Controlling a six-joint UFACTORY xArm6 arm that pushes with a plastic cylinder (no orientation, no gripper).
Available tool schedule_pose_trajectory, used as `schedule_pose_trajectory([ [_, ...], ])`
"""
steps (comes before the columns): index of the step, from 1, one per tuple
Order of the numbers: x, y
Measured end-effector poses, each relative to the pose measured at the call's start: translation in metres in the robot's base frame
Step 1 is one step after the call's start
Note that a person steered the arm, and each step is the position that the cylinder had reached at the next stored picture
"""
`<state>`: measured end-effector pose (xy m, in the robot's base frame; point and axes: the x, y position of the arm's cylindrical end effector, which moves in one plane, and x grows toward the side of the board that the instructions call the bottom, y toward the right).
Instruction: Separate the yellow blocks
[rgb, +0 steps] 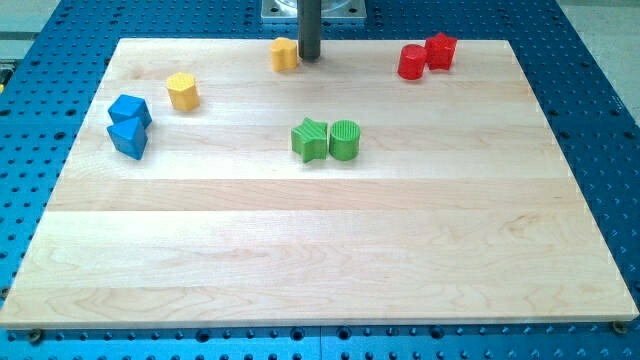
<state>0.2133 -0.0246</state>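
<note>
Two yellow blocks lie apart near the view's top left. One yellow block sits at the board's top edge. The other, a yellow hexagon-like block, lies lower and to the left, about a hundred pixels away. My tip stands just to the right of the top yellow block, touching or nearly touching its side.
Two blue blocks touch at the view's left edge of the wooden board. A green star and a green cylinder sit side by side in the middle. Two red blocks touch at the top right.
</note>
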Motion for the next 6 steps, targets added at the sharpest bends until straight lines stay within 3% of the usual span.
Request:
schedule_pose_trajectory([
  [1,0.033,-0.083],
  [2,0.049,-0.067],
  [3,0.008,-0.065],
  [4,0.003,-0.137],
  [6,0.041,-0.096],
])
